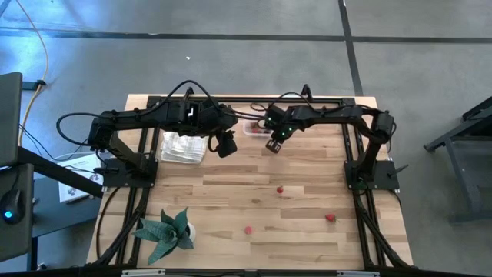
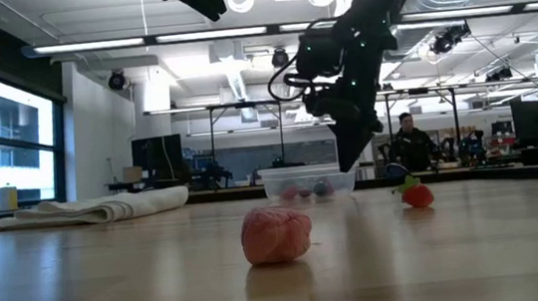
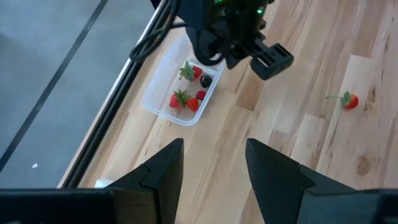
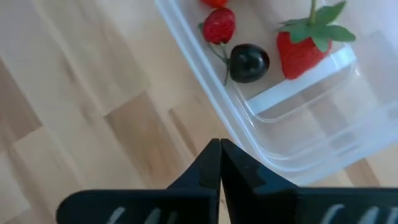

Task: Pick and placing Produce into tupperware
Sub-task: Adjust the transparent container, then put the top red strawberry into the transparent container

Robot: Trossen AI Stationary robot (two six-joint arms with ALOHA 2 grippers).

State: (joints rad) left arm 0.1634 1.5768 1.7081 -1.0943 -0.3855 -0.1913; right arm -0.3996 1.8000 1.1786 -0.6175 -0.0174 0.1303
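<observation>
The clear tupperware (image 1: 247,129) stands on the wood near the table's far edge. In it lie several pieces of produce: a strawberry (image 4: 305,51), a dark berry (image 4: 249,62) and a small red piece (image 4: 219,25). Three loose pieces rest on the table: one mid-table (image 1: 280,188), one near the right (image 1: 330,218), one toward the front (image 1: 248,228). My right gripper (image 4: 219,155) is shut with nothing between its fingers and points down beside the tupperware's near side. My left gripper (image 3: 214,158) hangs open above the table, left of the tupperware.
A folded white cloth (image 1: 183,146) lies at the far left, under the left arm. A green leafy plant (image 1: 165,231) stands at the near left corner. Bare wood lies between the grippers and the loose pieces. People and equipment show in the room beyond.
</observation>
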